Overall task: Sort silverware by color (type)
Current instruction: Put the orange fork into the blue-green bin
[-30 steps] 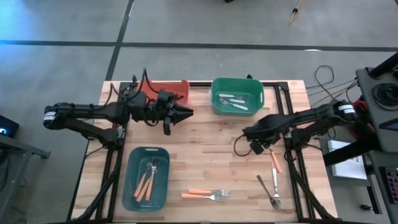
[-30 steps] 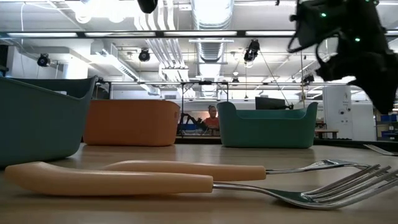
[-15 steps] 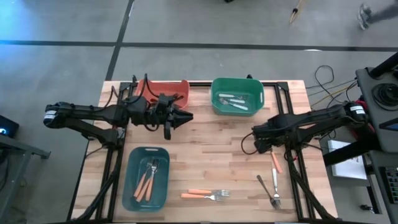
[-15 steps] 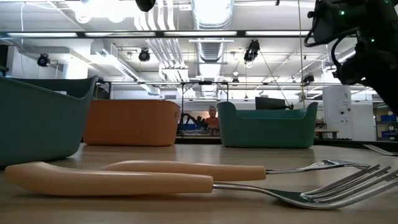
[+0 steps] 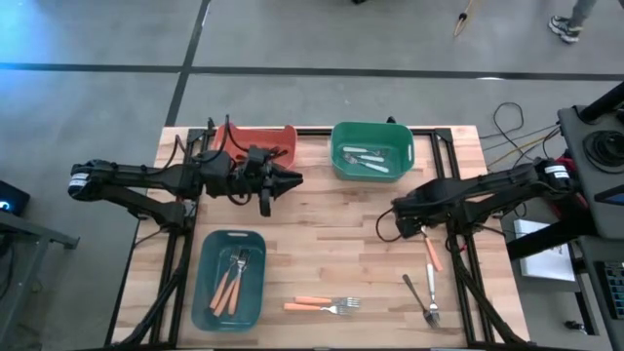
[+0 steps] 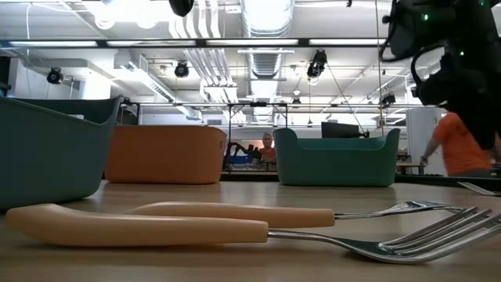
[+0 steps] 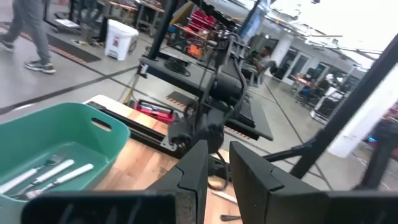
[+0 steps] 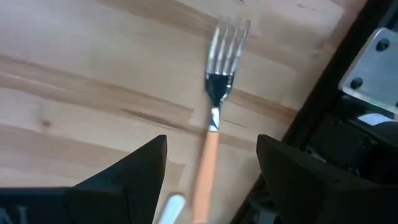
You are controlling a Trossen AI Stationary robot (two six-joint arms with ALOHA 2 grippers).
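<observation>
Hovering wide open and empty, the right gripper (image 8: pixel 211 180) straddles the orange-handled fork (image 8: pixel 211 124); closing off-centre could flick it away.

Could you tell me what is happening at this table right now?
A two-armed robot is sorting silverware into bins. The right end effector hangs open over an orange-handled fork on the table's right side. The left end effector waits near the red bin. Orange-handled pieces lie in the blue bin, white-handled ones in the green bin.
</observation>
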